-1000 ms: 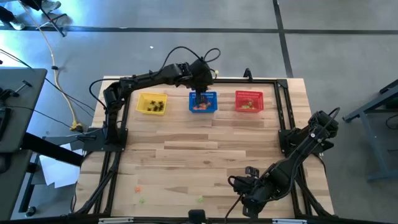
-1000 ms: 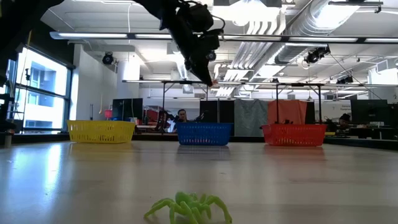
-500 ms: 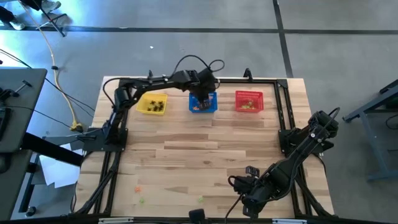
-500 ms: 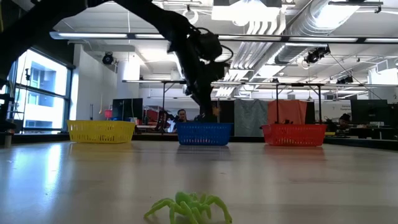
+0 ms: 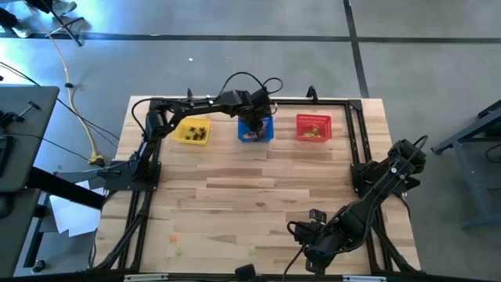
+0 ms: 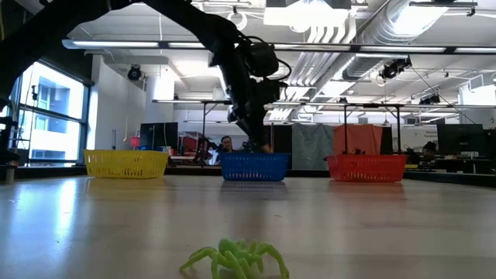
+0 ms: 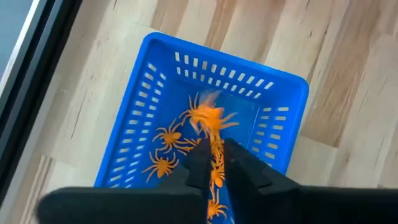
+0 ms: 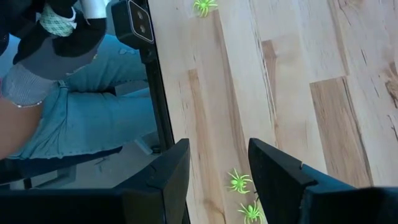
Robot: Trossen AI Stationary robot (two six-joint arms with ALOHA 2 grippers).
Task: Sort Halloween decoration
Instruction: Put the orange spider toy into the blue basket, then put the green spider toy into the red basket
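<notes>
My left gripper [image 5: 254, 121] hangs over the blue mesh basket [image 5: 267, 135], its fingertips [image 6: 264, 146] level with the rim. In the left wrist view its fingers [image 7: 200, 163] stand a narrow gap apart. A blurred orange spider [image 7: 208, 118] shows just past their tips, above several orange spiders [image 7: 163, 163] on the basket floor. My right gripper [image 5: 301, 231] waits open near the table's near edge, with light green spiders [image 8: 237, 181] on the wood before it. Another green spider [image 6: 236, 258] stands on its legs close to the low camera.
The yellow basket [image 5: 190, 130] with black trinkets sits left of the blue one, the red basket [image 5: 313, 127] right of it, all along the far edge. Loose trinkets [image 5: 252, 251] lie near the near edge. A person in jeans [image 8: 81, 124] sits beside that edge.
My left gripper has come down from well above the blue basket until its fingertips reach the basket's rim, and has stayed there for the last half second. The right arm has kept still.
</notes>
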